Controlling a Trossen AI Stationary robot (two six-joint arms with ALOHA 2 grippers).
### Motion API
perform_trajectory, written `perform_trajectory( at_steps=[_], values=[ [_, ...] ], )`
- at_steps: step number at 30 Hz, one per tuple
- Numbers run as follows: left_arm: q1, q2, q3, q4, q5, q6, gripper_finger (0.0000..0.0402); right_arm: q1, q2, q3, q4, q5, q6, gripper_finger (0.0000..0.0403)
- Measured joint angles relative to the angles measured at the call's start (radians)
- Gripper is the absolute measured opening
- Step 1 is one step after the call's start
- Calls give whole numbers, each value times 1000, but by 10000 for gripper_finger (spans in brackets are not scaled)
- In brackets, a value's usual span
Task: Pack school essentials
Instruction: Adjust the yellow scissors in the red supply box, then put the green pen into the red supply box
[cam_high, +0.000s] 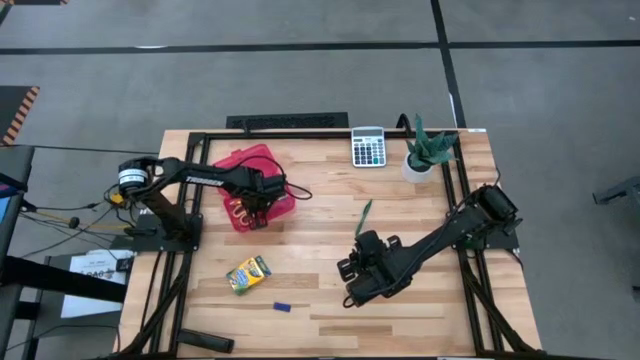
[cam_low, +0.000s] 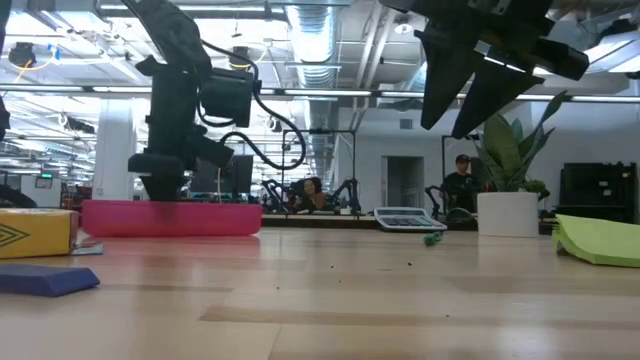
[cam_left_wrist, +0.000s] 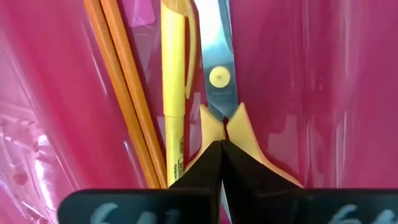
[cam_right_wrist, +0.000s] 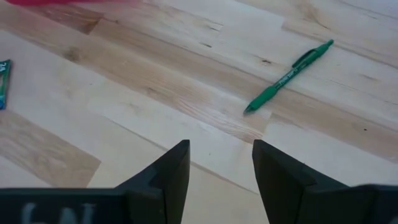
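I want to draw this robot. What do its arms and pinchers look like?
Both arms are dark, almost black, built from jointed links. The left arm has white lettering, a pale ring at its elbow and black cables looping off it. The right arm is plain dark. Each gripper has two black, wedge-shaped fingers tapering to tips.

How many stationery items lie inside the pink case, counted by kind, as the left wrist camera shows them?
Orange pencils: 2
Yellow marker: 1
Yellow-handled scissors: 1
Total: 4
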Motion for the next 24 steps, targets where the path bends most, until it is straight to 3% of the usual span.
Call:
perform_trajectory(
  at_steps=[6, 12, 18, 24],
  values=[
    [22, -4, 0, 0, -35, -48, 0, 0, 0, 0, 0, 0, 1, 183],
    [19, -106, -1, -7, 65, -122, 12, -9, 8, 1, -70, 2, 178, 198],
    [19, -309, -1, 4, 207, -214, 94, -66, 12, -13, -200, 3, 345, 230],
    [7, -529, -1, 71, 252, -369, 193, -185, 44, -11, -171, 1, 228, 249]
  ],
)
